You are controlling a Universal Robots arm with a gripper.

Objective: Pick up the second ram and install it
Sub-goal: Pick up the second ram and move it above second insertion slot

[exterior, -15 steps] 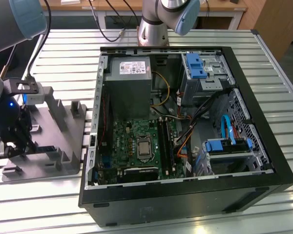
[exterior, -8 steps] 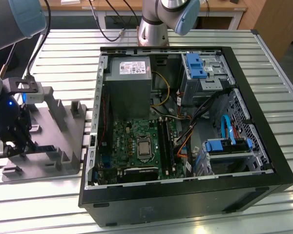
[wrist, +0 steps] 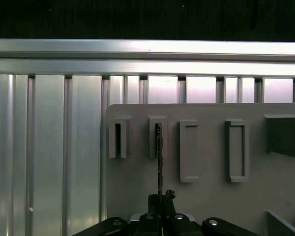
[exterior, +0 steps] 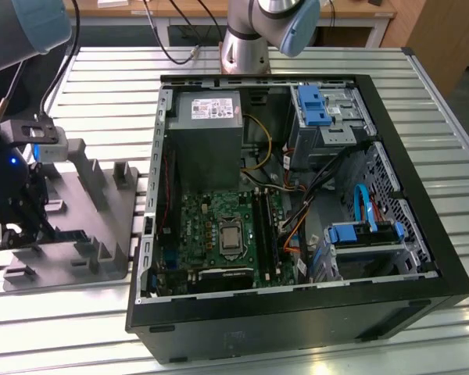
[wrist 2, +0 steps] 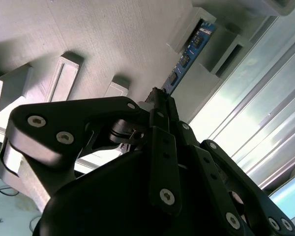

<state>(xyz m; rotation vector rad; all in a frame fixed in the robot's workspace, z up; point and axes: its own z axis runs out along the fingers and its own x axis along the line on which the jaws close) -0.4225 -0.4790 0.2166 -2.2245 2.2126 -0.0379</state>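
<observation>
Fingers (wrist 2: 162, 110) pinch second ram (wrist 2: 187, 55) standing in grey fixture (wrist 2: 103, 39).

The arm (exterior: 254, 35) stoops low, wrist turned down, gripper (wrist: 160, 200) fingers pinched tight onto the second ram (wrist: 159, 157) just ahead.

Ram stick (wrist 2: 187, 51): 1 counted.
Gripper (wrist 2: 159, 96): 1.
Fixture block (exterior: 86, 211): 1, sat at 9 o'clock of the case.
PC case (exterior: 297, 328): 1.
Blue drive caddies (exterior: 313, 105): 2, at 1 and 4 o'clock inside the case.
Power supply (exterior: 207, 141): 1, at 11 o'clock.
CPU socket (exterior: 229, 237): 1.
Fixture pockets (wrist: 189, 150): 4 whole ones were in the first wrist view.
</observation>
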